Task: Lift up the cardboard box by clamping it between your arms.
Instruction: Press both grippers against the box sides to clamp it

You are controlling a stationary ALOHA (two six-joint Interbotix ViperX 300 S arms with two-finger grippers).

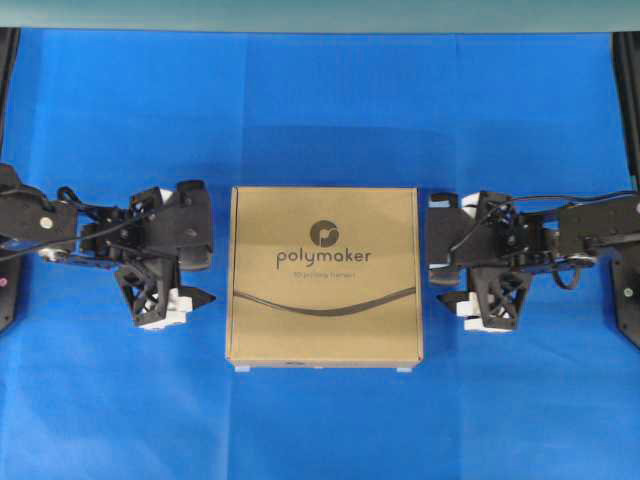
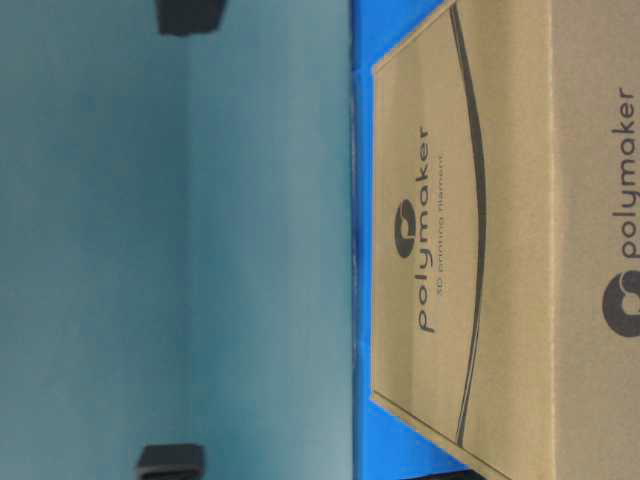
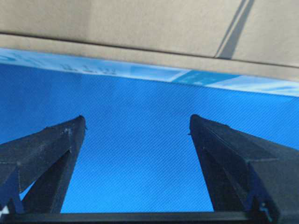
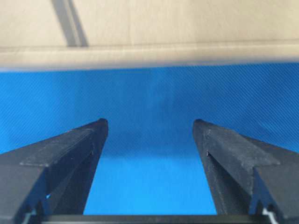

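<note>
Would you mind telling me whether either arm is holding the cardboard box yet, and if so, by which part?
Nothing is held. The left gripper and right gripper are open, short of the cardboard box sides.

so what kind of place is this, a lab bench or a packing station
Most likely a robot lab bench: a blue cloth covers the table, two black arms face each other across it, left end effector and right end effector, with one cardboard box staged between them.

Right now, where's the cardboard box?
In the overhead view, the cardboard box lies flat mid-table on the blue cloth, between the left gripper and right gripper, touching neither.
</note>
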